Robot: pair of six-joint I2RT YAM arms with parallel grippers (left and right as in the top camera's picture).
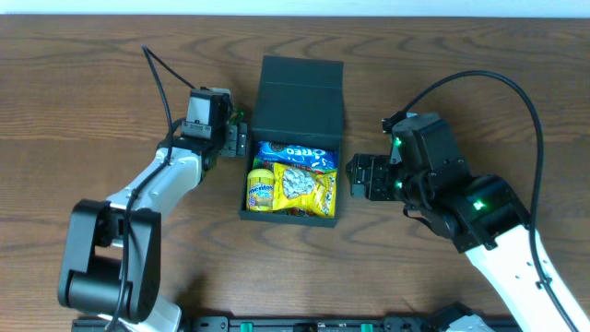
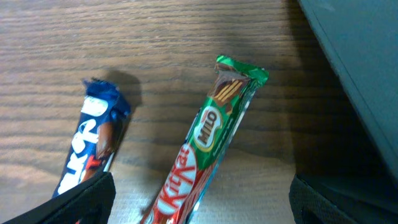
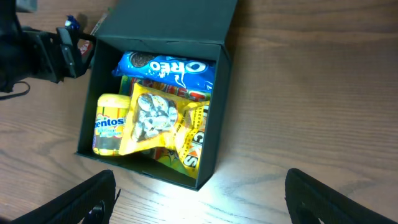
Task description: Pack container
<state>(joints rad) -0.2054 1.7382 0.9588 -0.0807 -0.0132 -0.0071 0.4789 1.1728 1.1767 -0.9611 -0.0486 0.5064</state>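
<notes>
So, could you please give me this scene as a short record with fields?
container: open, lid flap folded back
inside: Oreo packet, yellow Mentos tub, yellow snack bag
outside: KitKat bar and blue bar on the table, beside the container on the left arm's side
left gripper: open, over the two bars
right gripper: open, empty, beside the container's other side
</notes>
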